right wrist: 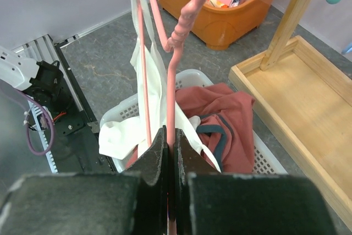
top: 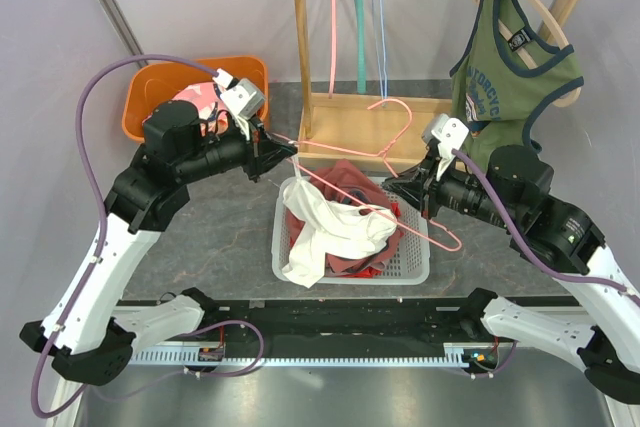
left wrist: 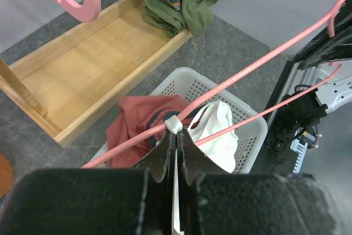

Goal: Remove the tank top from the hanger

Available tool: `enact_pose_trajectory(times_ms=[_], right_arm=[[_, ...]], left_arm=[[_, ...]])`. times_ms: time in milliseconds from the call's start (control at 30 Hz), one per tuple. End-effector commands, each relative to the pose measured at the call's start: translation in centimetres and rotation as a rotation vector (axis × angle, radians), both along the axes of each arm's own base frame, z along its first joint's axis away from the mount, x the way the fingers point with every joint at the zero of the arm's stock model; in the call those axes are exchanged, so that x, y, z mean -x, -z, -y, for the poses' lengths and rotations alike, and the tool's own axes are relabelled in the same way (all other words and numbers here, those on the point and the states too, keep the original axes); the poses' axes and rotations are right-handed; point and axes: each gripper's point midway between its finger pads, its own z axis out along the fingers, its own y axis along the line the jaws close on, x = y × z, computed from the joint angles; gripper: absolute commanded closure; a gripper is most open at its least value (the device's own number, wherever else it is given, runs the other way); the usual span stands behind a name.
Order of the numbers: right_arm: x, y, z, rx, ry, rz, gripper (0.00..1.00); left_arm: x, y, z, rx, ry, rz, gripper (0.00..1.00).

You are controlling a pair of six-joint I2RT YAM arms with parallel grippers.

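A white tank top (top: 320,232) hangs from a pink hanger (top: 345,149) and droops into a white basket (top: 415,272). My left gripper (top: 293,152) is shut on the tank top's strap at the hanger's left end; in the left wrist view (left wrist: 176,133) white fabric (left wrist: 175,125) sits pinched at the jaw tips against the hanger (left wrist: 247,67). My right gripper (top: 390,185) is shut on the hanger's rod near its neck, seen in the right wrist view (right wrist: 170,136). The hanger (right wrist: 171,81) is held above the basket, and the tank top (right wrist: 124,133) trails below it.
A red garment (top: 345,177) lies in the basket. An orange bin (top: 150,97) of clothes stands at the back left. A wooden rack (top: 350,112) behind the basket carries pink, teal and blue hangers and a green tank top (top: 510,57) on a pale plastic hanger.
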Motion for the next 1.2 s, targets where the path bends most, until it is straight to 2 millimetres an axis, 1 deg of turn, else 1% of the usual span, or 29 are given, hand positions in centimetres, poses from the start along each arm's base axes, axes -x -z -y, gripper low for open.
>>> enact_pose_trajectory(times_ms=[0, 67, 133, 167, 200, 233, 300, 333, 400, 433, 500, 533, 600, 633, 667, 700, 767, 800, 833, 900, 933, 1000, 1033, 1067, 1100, 1133, 1167], right_arm=[[-0.4, -1.0, 0.9, 0.008, 0.043, 0.024, 1.00], [-0.3, -0.9, 1.1, 0.017, 0.049, 0.020, 1.00], [-0.3, -0.3, 1.6, 0.041, 0.068, 0.001, 1.00], [0.1, 0.0, 2.1, 0.052, 0.073, -0.008, 1.00], [0.1, 0.2, 2.6, 0.075, 0.077, 0.010, 1.00], [0.2, 0.2, 3.0, 0.082, 0.090, 0.010, 1.00], [1.1, 0.0, 4.2, 0.081, 0.102, 0.011, 1.00], [1.5, -0.7, 4.7, 0.065, 0.107, 0.018, 1.00], [2.8, -1.8, 5.9, 0.039, 0.113, 0.030, 1.00], [3.6, -3.2, 6.5, 0.008, 0.105, 0.053, 1.00], [5.3, -4.7, 7.7, -0.046, 0.098, 0.065, 1.00], [6.2, -6.1, 8.5, -0.079, 0.091, 0.093, 1.00], [7.5, -6.8, 9.6, -0.096, 0.084, 0.104, 1.00], [8.1, -7.8, 10.3, -0.116, 0.090, 0.123, 1.00], [8.3, -7.8, 10.8, -0.120, 0.102, 0.115, 1.00], [8.1, -8.1, 11.4, -0.127, 0.137, 0.120, 1.00], [7.9, -8.6, 12.3, -0.154, 0.193, 0.120, 1.00], [6.9, -8.8, 13.3, -0.159, 0.271, 0.122, 1.00], [6.7, -9.2, 13.7, -0.171, 0.303, 0.125, 1.00], [5.8, -9.5, 14.4, -0.177, 0.371, 0.123, 1.00], [5.0, -9.9, 15.5, -0.182, 0.446, 0.129, 1.00], [4.0, -10.0, 16.4, -0.180, 0.531, 0.123, 1.00], [3.1, -10.3, 17.5, -0.181, 0.619, 0.121, 1.00], [2.7, -10.1, 17.8, -0.170, 0.651, 0.112, 1.00], [2.6, -10.4, 18.1, -0.182, 0.674, 0.107, 1.00], [1.9, -10.3, 18.0, -0.166, 0.701, 0.095, 1.00], [1.7, -10.4, 17.9, -0.164, 0.708, 0.089, 1.00]], left_arm=[[1.5, -3.4, -0.6, 0.056, 0.026, 0.092, 0.98], [1.7, -4.0, -0.9, 0.054, 0.018, 0.119, 0.98], [1.7, -4.6, -1.2, 0.052, 0.012, 0.147, 0.98], [1.6, -5.3, -1.5, 0.054, -0.007, 0.166, 0.98], [1.5, -5.7, -1.7, 0.051, -0.014, 0.189, 0.98], [1.3, -6.6, -2.1, 0.058, -0.045, 0.209, 0.98], [0.5, -7.3, -2.7, 0.030, -0.083, 0.263, 0.98], [-0.3, -7.4, -3.3, 0.019, -0.137, 0.271, 0.98], [-1.2, -7.0, -3.7, -0.002, -0.179, 0.271, 0.98], [-1.7, -6.3, -3.8, -0.014, -0.199, 0.257, 0.98], [-1.8, -5.6, -3.5, -0.028, -0.180, 0.246, 0.98], [-1.7, -5.0, -3.1, -0.031, -0.158, 0.234, 0.98], [-1.8, -4.5, -2.5, -0.031, -0.134, 0.214, 0.98], [-1.5, -4.5, -2.0, -0.026, -0.103, 0.208, 0.98], [-1.7, -4.2, -1.6, -0.026, -0.086, 0.191, 0.98], [-1.5, -4.1, -1.2, -0.019, -0.066, 0.179, 0.98], [-0.4, -3.9, 0.1, 0.010, 0.026, 0.136, 0.98], [-0.1, -3.8, 0.8, 0.016, 0.066, 0.125, 0.98], [1.2, -3.8, 1.8, 0.028, 0.155, 0.117, 0.98], [2.1, -4.1, 2.9, 0.036, 0.216, 0.114, 0.98], [2.7, -4.7, 3.7, 0.041, 0.255, 0.127, 0.98], [3.1, -4.7, 4.4, 0.008, 0.291, 0.155, 0.98], [3.4, -4.4, 5.1, -0.015, 0.303, 0.167, 0.98], [3.3, -3.4, 5.2, -0.063, 0.305, 0.184, 0.98], [2.2, -1.2, 5.2, -0.130, 0.251, 0.171, 0.98], [2.5, 0.7, 5.8, -0.185, 0.259, 0.171, 0.98], [2.3, 2.8, 5.7, -0.253, 0.260, 0.174, 0.98]])
